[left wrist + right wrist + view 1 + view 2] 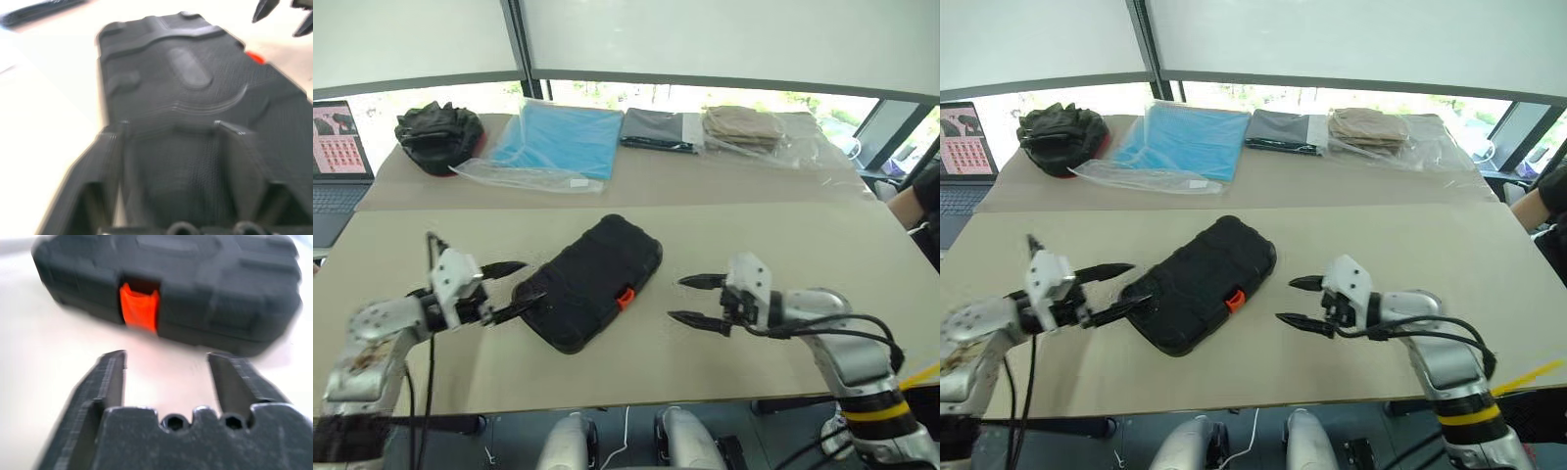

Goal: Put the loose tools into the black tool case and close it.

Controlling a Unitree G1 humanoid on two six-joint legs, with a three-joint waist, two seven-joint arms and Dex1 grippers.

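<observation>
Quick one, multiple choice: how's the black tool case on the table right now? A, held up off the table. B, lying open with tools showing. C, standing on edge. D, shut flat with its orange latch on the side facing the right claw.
D: the black tool case lies shut and flat on the table, orange latch facing the right claw.

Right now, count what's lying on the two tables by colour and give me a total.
Black: 2, the tool case and a fabric bundle
Blue: 1, folded cloth
Grey: 1, folded cloth
Tan: 1, folded cloth
Total: 5
</observation>
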